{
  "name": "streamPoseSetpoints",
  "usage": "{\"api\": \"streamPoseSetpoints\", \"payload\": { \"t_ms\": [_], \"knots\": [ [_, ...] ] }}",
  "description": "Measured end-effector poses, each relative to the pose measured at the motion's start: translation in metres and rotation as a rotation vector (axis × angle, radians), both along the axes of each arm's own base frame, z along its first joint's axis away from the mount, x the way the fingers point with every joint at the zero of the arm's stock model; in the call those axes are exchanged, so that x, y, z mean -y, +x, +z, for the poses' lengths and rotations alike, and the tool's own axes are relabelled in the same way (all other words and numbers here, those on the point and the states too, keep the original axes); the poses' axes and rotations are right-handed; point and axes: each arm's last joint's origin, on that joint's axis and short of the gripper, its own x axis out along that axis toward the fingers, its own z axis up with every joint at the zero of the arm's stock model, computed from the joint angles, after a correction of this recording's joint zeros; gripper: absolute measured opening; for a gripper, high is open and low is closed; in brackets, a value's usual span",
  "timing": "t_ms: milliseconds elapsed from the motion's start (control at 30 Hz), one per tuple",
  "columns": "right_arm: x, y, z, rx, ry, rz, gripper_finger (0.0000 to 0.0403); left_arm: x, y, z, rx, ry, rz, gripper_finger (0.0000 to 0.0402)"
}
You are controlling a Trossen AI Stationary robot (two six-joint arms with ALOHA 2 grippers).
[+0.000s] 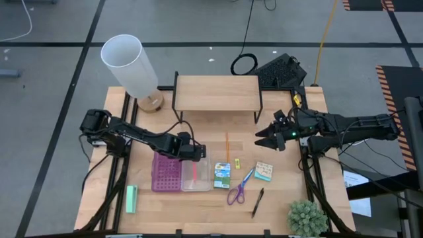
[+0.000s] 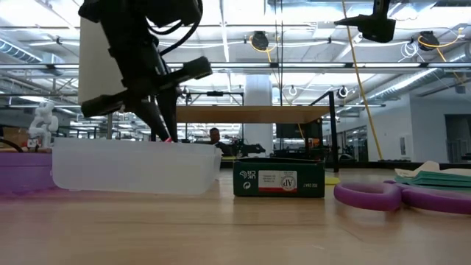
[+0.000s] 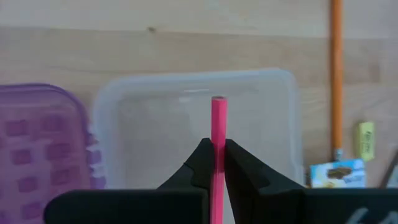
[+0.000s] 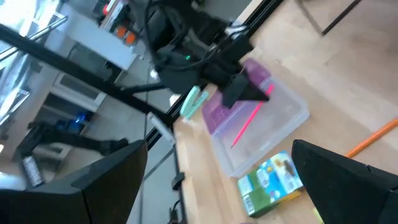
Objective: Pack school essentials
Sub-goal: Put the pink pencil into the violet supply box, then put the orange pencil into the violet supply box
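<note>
- Left wrist view: left gripper (image 3: 217,163) pinches the pink pencil (image 3: 217,124) directly above the clear case half (image 3: 124,124), ready to drop it in.
- Right gripper (image 1: 264,140) waits spread, well apart.

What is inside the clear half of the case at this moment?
Only the pink pencil shows over the clear half, gripped by the left gripper. Whether its lower tip touches the floor is hidden. The right gripper waits apart, open.

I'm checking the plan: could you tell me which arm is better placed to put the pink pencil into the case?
Left. Its hand is shut on the pink pencil over the clear half. The right hand hangs open, apart.
</note>
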Motion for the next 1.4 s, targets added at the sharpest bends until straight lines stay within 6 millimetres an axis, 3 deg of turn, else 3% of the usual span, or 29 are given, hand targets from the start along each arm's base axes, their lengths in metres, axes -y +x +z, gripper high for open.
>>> {"api": "streamPoseSetpoints", "payload": {
  "t_ms": [333, 600, 733, 1100, 1400],
  "knots": [
    [0.001, 0.000, 0.000, -0.001, -0.023, -0.023, 0.0391, 0.000, 0.000, 0.000, -0.002, 0.017, -0.013, 0.0034],
    [0.001, 0.000, 0.000, -0.002, -0.016, -0.019, 0.0391, 0.000, 0.000, 0.000, -0.006, 0.004, -0.013, 0.0124],
    [0.000, 0.000, 0.000, -0.003, -0.005, 0.002, 0.0391, -0.004, -0.002, 0.008, 0.017, 0.003, -0.025, 0.0150],
    [0.000, -0.002, -0.006, -0.069, 0.028, -0.006, 0.0391, -0.011, -0.023, 0.040, 0.031, -0.031, -0.081, 0.0154],
    [-0.003, -0.003, -0.007, -0.097, 0.123, 0.045, 0.0391, -0.016, -0.035, 0.054, 0.023, -0.025, -0.158, 0.0154]
  ]
}}
